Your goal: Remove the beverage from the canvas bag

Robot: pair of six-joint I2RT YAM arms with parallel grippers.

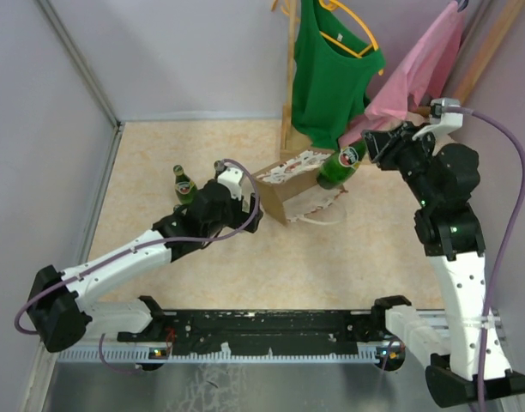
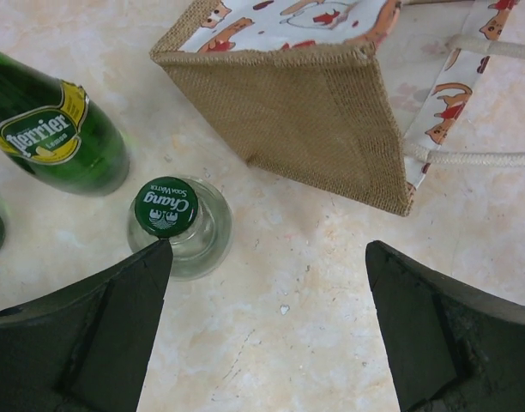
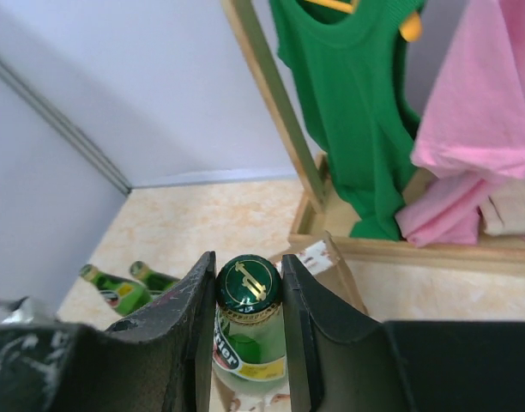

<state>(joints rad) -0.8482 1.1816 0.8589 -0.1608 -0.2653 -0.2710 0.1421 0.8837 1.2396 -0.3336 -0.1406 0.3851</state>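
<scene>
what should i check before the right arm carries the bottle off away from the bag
1. Right gripper clamped on the neck of the green bottle: ok.
2. Green bottle fully out of the canvas bag: cannot tell; its base hangs by the bag's mouth.
3. Left gripper open, holding nothing: ok.
4. Left gripper steadying the canvas bag: not ok; it sits beside the bag, apart from it.
5. Left fingers clear of the Chang bottle: cannot tell; one fingertip is very close.
</scene>
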